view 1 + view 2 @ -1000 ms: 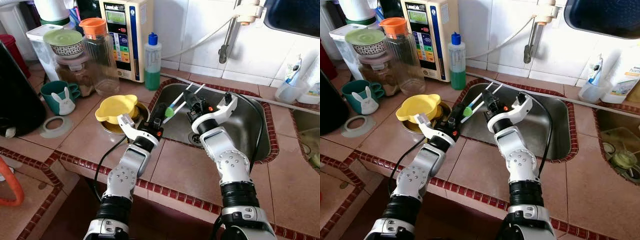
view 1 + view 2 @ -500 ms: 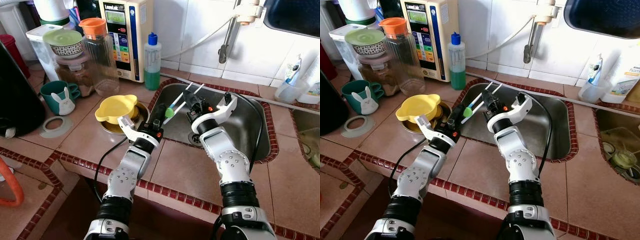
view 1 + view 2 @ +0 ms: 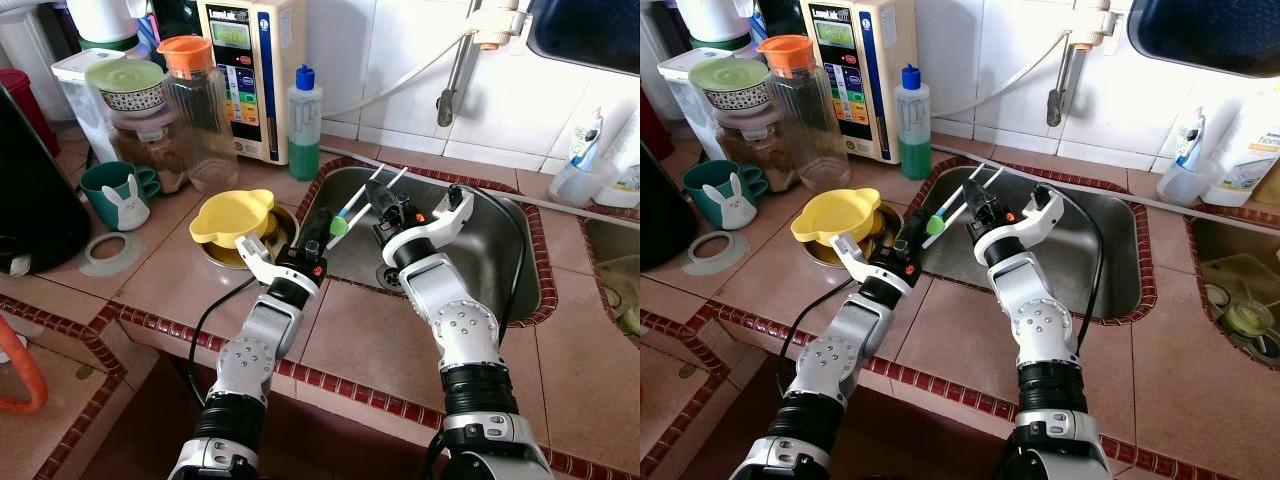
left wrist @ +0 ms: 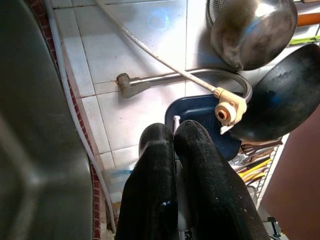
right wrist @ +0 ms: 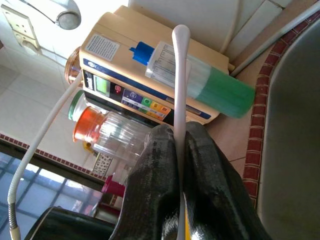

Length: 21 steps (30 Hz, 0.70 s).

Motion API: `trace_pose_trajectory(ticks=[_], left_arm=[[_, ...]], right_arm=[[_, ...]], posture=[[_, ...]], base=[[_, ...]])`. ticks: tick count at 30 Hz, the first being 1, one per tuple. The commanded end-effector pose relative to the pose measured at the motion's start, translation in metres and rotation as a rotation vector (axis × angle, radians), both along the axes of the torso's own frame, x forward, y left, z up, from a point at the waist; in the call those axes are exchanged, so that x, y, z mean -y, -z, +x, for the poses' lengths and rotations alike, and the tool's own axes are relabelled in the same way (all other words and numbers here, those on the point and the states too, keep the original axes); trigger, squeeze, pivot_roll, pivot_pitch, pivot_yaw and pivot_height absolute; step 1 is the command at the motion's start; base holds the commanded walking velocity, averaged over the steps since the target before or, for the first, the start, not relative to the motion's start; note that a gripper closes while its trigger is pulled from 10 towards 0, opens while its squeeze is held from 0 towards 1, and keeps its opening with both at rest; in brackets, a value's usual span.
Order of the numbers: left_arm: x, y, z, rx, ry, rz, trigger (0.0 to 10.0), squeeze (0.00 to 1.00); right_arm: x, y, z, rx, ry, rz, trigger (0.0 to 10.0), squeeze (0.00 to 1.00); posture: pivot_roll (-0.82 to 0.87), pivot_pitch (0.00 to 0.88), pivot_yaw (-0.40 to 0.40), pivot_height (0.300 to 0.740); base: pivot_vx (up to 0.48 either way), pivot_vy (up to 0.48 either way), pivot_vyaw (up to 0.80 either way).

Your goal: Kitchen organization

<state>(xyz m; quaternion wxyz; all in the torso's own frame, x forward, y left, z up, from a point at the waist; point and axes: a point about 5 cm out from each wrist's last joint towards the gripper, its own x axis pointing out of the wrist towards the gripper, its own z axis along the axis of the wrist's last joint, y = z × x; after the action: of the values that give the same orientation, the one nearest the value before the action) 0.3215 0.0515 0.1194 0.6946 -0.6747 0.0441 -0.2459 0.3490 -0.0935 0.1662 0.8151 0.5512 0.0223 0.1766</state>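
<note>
White utensil handles point(image 5: 179, 80) in both hands

Two grippers showing, left gripper point(image 3: 318, 222) at 9 o'clock, right gripper point(image 3: 377, 198) at 3 o'clock, two white utensils point(image 3: 365, 196), one yellow bowl point(image 3: 232, 216), one green mug point(image 3: 118, 190), one green bottle point(image 3: 305, 125), one sink point(image 3: 500, 250)

The black pan point(image 3: 585, 30) (hung top right) is cut off.

open sink basin point(image 3: 480, 250), yellow bowl point(image 3: 232, 214) crowding left counter
</note>
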Motion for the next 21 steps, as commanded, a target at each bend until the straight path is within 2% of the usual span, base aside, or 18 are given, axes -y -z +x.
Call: trace_pose_trajectory(ticks=[1, 21], left_arm=[[0.0781, -0.096, -0.0019, 0.113, 0.22, 0.126, 10.0, 0.0], [0.0781, -0.096, -0.0019, 0.113, 0.22, 0.126, 10.0, 0.0]], right_arm=[[-0.0048, -0.0256, 0.0006, 0.096, 0.055, 0.115, 0.0, 0.0], [-0.0048, -0.0256, 0.0006, 0.096, 0.055, 0.115, 0.0, 0.0]], posture=[[0.08, 0.0, 0.0, 0.74], [0.08, 0.0, 0.0, 0.74]], base=[[0.0, 0.0, 0.0], [0.0, 0.0, 0.0]])
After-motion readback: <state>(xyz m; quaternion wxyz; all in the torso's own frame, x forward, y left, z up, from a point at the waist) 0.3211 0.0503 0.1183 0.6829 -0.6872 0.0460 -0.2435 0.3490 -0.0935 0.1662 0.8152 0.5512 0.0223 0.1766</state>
